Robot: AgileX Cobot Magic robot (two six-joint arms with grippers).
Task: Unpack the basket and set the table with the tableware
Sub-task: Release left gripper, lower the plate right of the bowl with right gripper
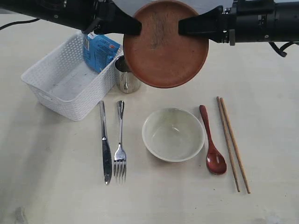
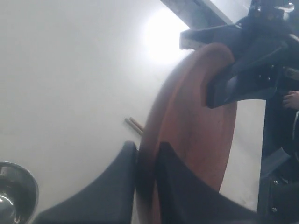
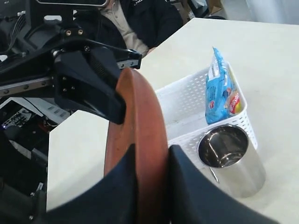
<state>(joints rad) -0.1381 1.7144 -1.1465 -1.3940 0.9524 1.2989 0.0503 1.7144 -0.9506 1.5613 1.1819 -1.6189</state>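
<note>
The reddish-brown plate (image 1: 163, 51) hangs tilted in the air above the table (image 1: 261, 93), held at opposite rims. My left gripper (image 1: 138, 27) is shut on its left rim, with the edge pinched between the dark fingers (image 2: 147, 151). My right gripper (image 1: 182, 25) is shut on the right rim (image 3: 152, 156). On the table lie the knife (image 1: 105, 144), fork (image 1: 120, 149), cream bowl (image 1: 173, 134), dark red spoon (image 1: 212, 144) and chopsticks (image 1: 232, 142). The steel cup (image 1: 126, 77) stands beside the white basket (image 1: 60, 81).
A blue snack packet (image 1: 99, 51) leans inside the basket at its far right end. The cup stands partly under the raised plate's edge. A person sits beyond the table's edge in the right wrist view.
</note>
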